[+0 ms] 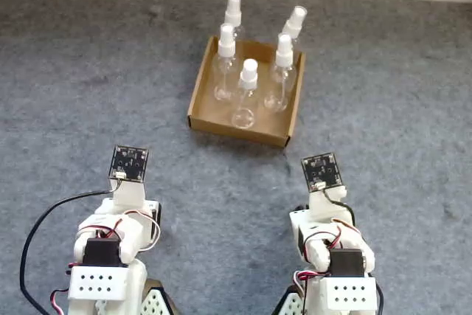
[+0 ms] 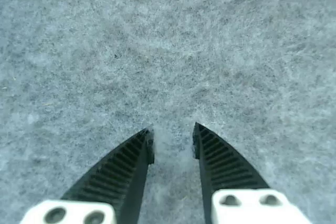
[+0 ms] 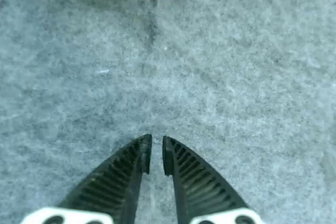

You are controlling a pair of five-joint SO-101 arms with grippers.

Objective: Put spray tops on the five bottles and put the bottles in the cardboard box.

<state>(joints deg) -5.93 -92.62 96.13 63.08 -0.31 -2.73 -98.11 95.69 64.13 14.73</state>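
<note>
Five bottles (image 1: 244,101), spray tops (image 1: 249,70) fitted, appear to stand in the cardboard box (image 1: 236,130); left gripper (image 2: 172,140) sits slightly parted, right gripper (image 3: 156,151) nearly closed, both empty; keep arms clear.

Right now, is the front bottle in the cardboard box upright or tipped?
Upright: the front bottle stands on its base inside the cardboard box, with its white spray top uppermost.
</note>
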